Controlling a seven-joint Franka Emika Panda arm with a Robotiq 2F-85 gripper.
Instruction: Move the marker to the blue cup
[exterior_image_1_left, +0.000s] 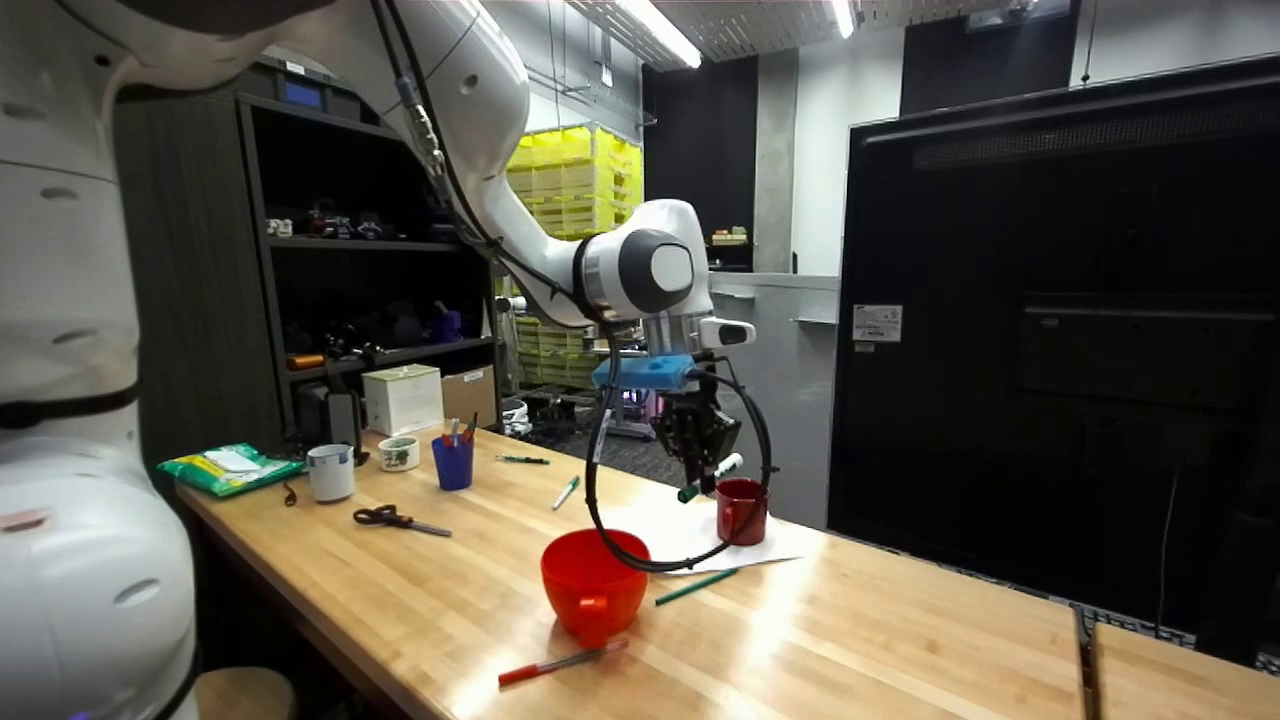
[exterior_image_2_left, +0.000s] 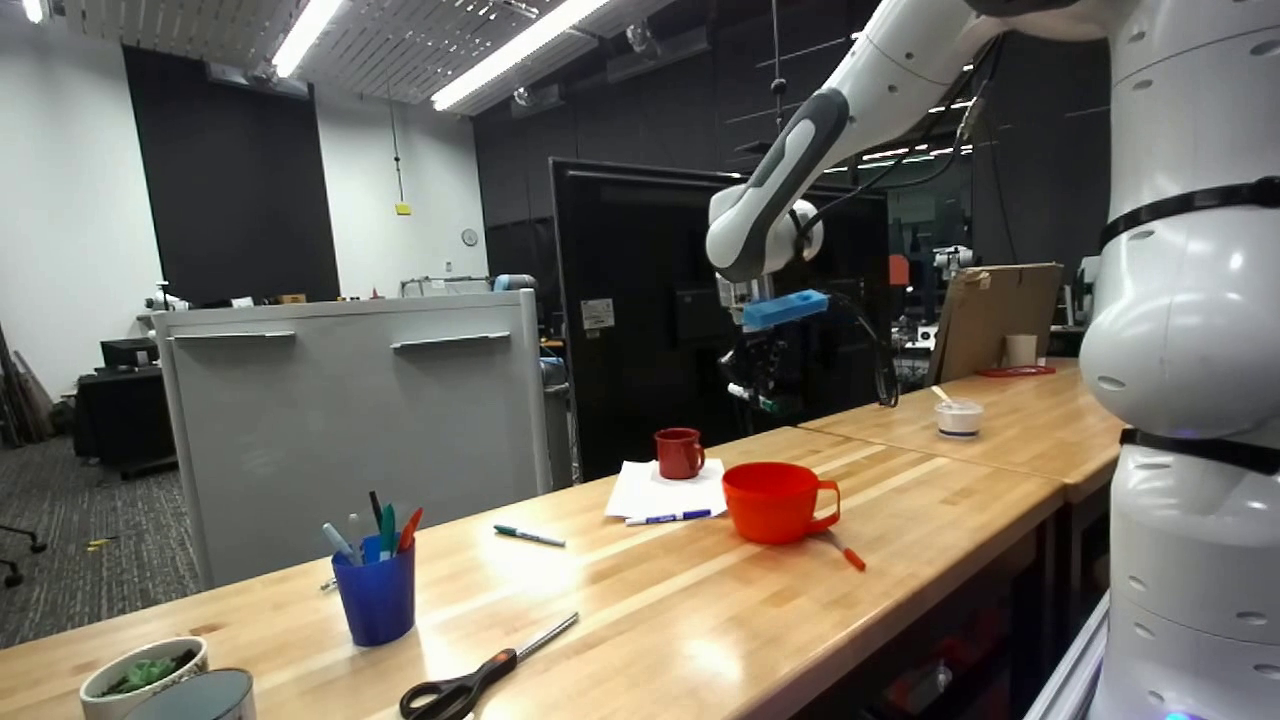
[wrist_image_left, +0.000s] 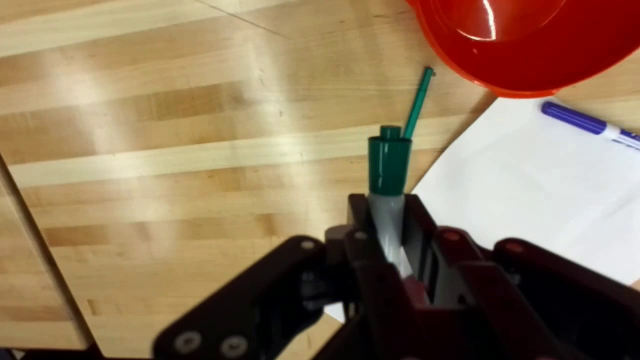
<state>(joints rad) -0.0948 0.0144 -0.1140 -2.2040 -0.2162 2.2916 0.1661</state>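
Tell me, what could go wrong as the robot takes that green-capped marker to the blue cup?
The blue cup already holds several pens or markers, so the marker might catch on them instead of dropping in.

The end effector grips the marker closer to level than upright, so unless turned, it could knock the cup rather than slip inside.

The black cable hanging beside the end effector might brush something on the way.
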